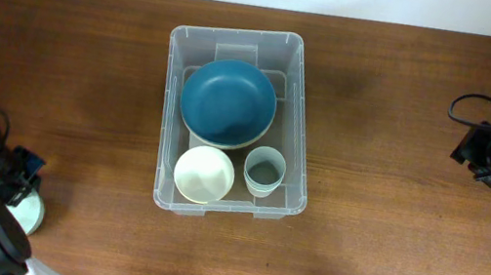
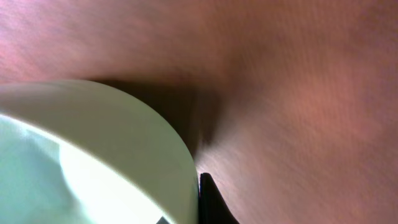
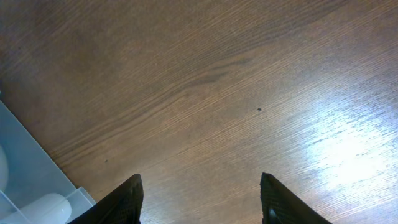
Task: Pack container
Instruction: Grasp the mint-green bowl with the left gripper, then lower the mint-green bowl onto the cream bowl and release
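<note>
Already the container (image 1: 166, 115) holds a blue bowl (image 1: 228, 103), cream bowl (image 1: 204, 173) and cup (image 1: 263, 171); a pale bowl (image 1: 31, 212) waits lower left at the left gripper (image 1: 18, 169), grip unreadable; right gripper (image 3: 200, 186) part open, empty.

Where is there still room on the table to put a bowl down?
Bare table lies left of the container, up to the pale bowl, and right of it, under the right fingers. Inside the container is crowded: blue bowl, cream bowl and cup fill the floor.
</note>
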You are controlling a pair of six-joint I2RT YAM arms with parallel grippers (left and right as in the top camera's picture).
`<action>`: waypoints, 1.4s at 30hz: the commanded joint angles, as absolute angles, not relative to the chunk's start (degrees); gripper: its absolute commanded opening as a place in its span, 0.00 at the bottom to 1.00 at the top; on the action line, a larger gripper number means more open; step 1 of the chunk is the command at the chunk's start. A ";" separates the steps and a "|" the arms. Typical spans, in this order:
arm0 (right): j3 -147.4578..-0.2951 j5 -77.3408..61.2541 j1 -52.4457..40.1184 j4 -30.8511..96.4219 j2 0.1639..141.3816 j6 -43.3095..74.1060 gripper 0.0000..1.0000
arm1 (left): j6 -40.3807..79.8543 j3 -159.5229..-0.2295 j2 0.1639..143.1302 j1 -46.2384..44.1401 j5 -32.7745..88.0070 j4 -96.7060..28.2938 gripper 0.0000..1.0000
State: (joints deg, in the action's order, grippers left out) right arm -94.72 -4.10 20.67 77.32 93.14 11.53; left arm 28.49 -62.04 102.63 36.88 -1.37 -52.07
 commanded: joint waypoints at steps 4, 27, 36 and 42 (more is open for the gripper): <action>-95.70 -4.01 20.27 77.17 92.23 11.18 0.56 | 27.09 -69.56 87.50 23.59 5.56 -56.42 0.01; -95.70 -3.79 20.27 77.17 92.25 10.98 0.56 | 27.09 -80.14 98.32 -34.87 2.63 -60.53 0.08; -95.70 -3.75 16.51 75.55 92.18 8.32 0.56 | 25.06 -81.87 89.65 -26.24 -6.00 -61.12 0.43; -95.68 3.55 3.57 65.54 92.38 7.75 0.61 | 14.20 -81.80 83.94 -9.13 -7.29 -51.83 0.69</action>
State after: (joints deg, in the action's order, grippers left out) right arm -94.72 -1.50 9.39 68.84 93.14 8.73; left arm 20.56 -80.60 85.32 -16.82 -5.04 -55.46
